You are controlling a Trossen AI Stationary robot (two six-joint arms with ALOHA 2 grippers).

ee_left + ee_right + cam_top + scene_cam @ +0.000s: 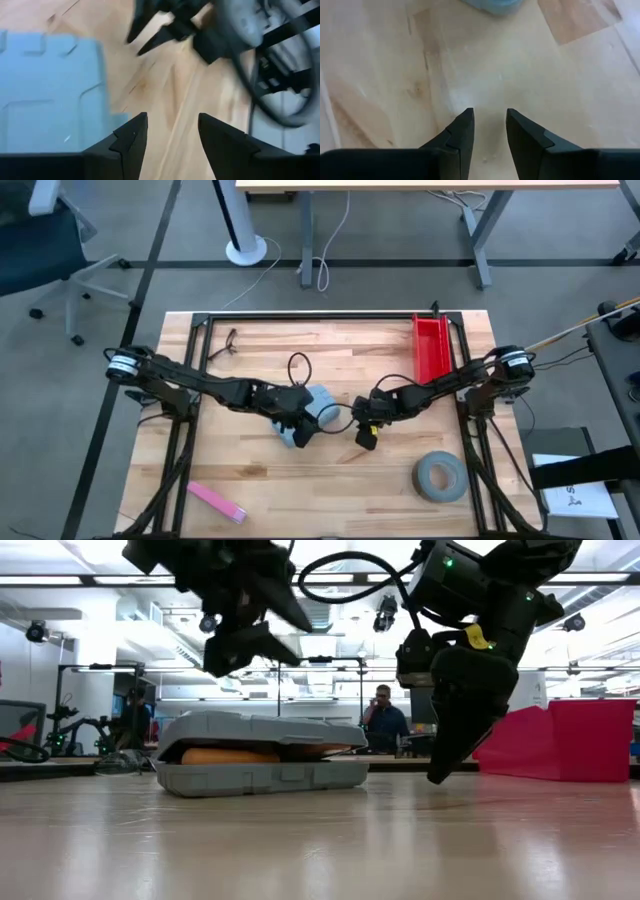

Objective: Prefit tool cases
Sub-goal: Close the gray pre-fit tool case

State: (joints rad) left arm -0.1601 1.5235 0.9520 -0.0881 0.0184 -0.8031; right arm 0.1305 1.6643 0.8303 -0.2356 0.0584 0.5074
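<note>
Tool case [260, 754]: blue-grey, flat on the tabletop [300, 480] near its middle; lid not fully seated, a gap along the front shows something orange inside.
Left end effector [170, 132]: fingers apart, empty, hanging well above the case lid near the case's middle in the low view.
Right end effector [489, 127]: fingers a little apart, clamped on nothing, tips low over bare wood just beside the case, on the side toward the red bin [431, 345].
Step in hand: judged to be pressing the lid to a loose fit.
How to do it well: bring the left fingers down flat on the lid over the gap, push evenly, and keep the right end effector beside the case as a stop so it cannot slide.
Risk: the orange content may keep the lid propped up.
Well apart from the case: grey tape roll [440, 477], pink strip [216, 501].
</note>
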